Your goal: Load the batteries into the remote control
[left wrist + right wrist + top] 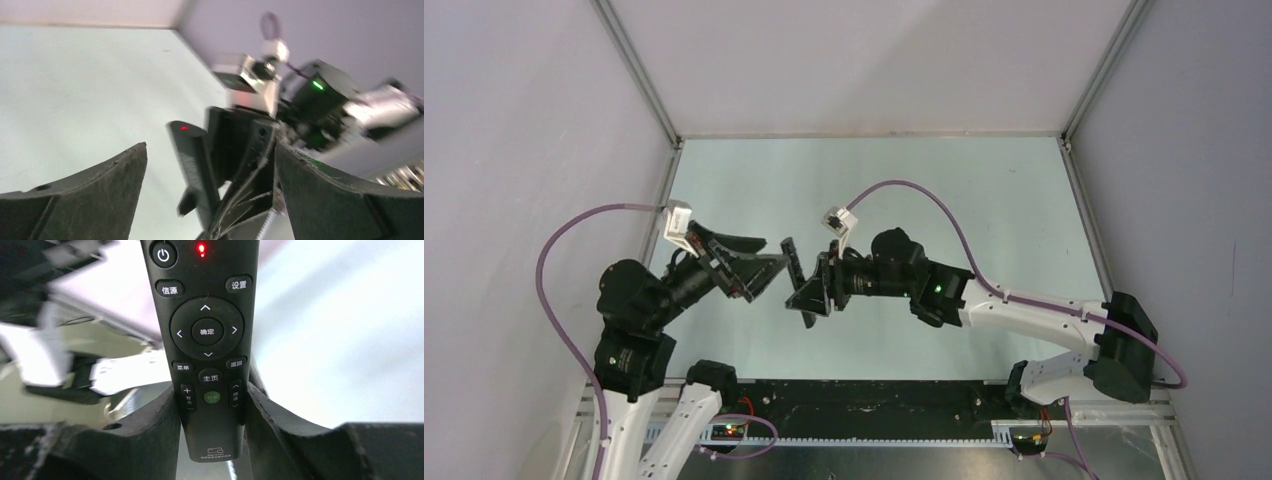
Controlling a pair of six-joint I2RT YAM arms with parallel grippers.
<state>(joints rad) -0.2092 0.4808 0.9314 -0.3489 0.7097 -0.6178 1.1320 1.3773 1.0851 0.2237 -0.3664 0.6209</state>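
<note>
From above, both arms are reaching inward; the left gripper (pixel 774 252) is gaping wide just left of the remote control (pixel 798 285). Left wrist view: its fingers (pixel 100 192) are flanking the remote, apart. Right wrist view: the right gripper (pixel 212 395) is clamping the remote's lower end.

The remote control (pixel 205 340) is sitting inside the right gripper (pixel 212 400), its lower end between the two jaws and the rest sticking out past the tips. The left gripper (pixel 769 258) is facing it from the left, near but not touching. Both are hanging above the left part of the table (pixel 984 200), each reaching in from its own side.
</note>
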